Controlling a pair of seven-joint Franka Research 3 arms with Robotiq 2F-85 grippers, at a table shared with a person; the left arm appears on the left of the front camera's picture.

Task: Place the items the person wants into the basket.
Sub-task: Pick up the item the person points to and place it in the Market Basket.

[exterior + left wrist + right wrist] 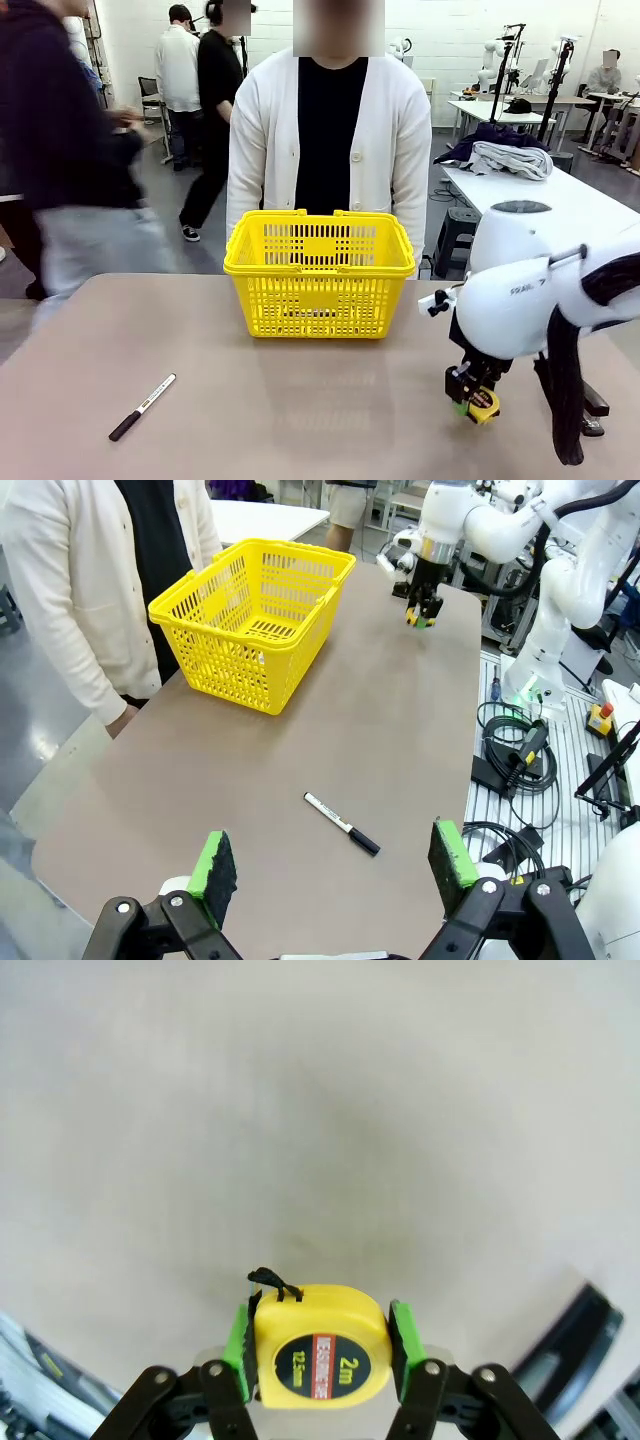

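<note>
Yellow and black, the tape measure (320, 1345) sits pinched between the green pads of the right tool (318, 1352), its printed face toward the wrist camera. In the front view this tool (476, 400) hangs at the lower right of the frame, just above the worktop (300, 400), so the carry step appears to be in hand: item gripped and apparently lifted clear.

The yellow basket (320, 272) stands at the upper centre of the frame, directly before the person (330, 140) in the white cardigan, well apart from the held item.

The left tool (330, 870) hangs spread wide with nothing between its pads. A white-barrelled marker (342, 824) lies on the worktop at lower centre of the left wrist view.

Judgement: the next move calls for raising the tape measure above the basket rim, travelling toward frame centre, and releasing only once inside the walls.
</note>
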